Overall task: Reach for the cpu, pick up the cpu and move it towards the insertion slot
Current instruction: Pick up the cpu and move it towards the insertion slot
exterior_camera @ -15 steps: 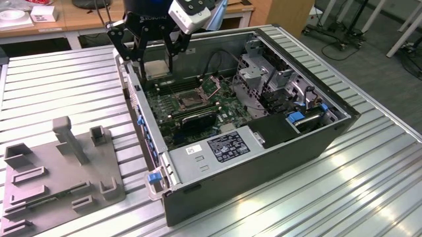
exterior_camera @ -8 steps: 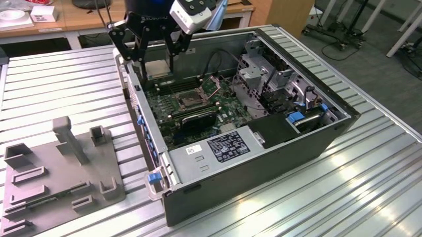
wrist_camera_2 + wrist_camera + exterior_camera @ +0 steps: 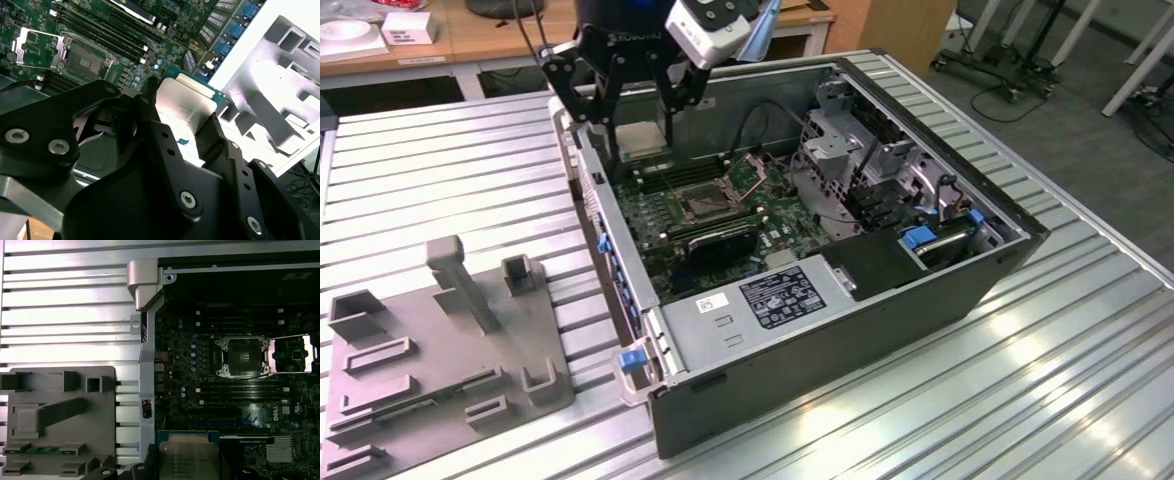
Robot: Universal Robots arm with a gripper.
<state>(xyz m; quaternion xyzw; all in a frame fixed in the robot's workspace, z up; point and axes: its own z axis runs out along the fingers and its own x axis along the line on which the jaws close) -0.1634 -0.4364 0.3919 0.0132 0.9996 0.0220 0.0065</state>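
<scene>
1. In the exterior view, at the far left, I see the grey plastic tray [image 3: 440, 345] lying flat on the ribbed metal table [image 3: 427, 170], just beside the computer case [image 3: 854, 300]. Its recesses and upright posts are visible; I cannot tell what the recesses hold from here.
2. Moving right, the gripper [image 3: 630, 125] hangs over the case's far end, near the wall on the exterior view's left. Its black fingers [image 3: 594, 95] are pinched on the cpu [image 3: 636, 138], which is held off the board, roughly level, metal top up.
3. In the second wrist view I see the same grasp: two dark fingers [image 3: 212, 135] press on opposite edges of the cpu [image 3: 182, 112], with its pale rim and teal edge showing past them.
4. In the first wrist view the cpu [image 3: 189, 457] sits between the fingertips, above the green motherboard [image 3: 175, 350], apart from the socket.
5. Further right in the exterior view lies the insertion slot [image 3: 703, 205], silver frame with dark centre, mid-board; its hinged cover plate [image 3: 292, 354] stands flipped open beside it in the first wrist view. The slot [image 3: 242, 356] is uncovered and unoccupied.
6. Rightmost in the exterior view I note the drive bays and blue clips [image 3: 917, 238] inside the case.
</scene>
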